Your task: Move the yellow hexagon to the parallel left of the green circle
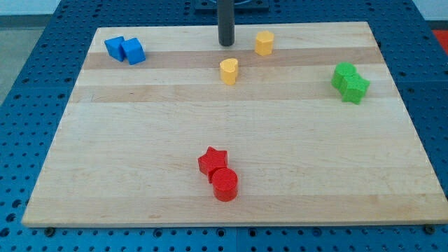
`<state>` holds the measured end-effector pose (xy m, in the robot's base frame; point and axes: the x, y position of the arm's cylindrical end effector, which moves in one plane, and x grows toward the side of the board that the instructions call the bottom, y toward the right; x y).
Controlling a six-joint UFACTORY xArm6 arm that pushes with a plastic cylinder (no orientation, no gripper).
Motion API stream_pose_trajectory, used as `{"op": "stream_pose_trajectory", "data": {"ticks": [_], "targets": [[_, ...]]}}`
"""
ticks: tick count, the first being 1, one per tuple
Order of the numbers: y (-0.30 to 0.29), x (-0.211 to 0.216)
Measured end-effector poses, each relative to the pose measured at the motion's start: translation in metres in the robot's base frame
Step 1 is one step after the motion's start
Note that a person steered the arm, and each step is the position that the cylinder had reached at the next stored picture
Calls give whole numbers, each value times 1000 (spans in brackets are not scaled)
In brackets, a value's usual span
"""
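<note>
The yellow hexagon (264, 43) stands near the board's top edge, a little right of centre. My tip (226, 44) rests on the board just left of it, apart from it by a small gap. The green circle (343, 73) is at the view's right, touching a green star (355, 89) at its lower right. The hexagon lies well to the left of and higher than the green circle. A yellow heart (229, 71) sits just below my tip.
Two blue blocks (125, 50) sit together at the top left of the wooden board (140, 154). A red star (212, 160) and a red circle (225, 185) touch each other near the bottom centre.
</note>
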<state>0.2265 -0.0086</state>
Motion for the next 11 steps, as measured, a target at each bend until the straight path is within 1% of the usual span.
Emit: {"op": "stream_pose_trajectory", "data": {"ticks": [1,2,4,5,7,8,11], "targets": [[31,-5],[58,2],[82,29],[92,49],[109,93],[119,106],[104,116]]}}
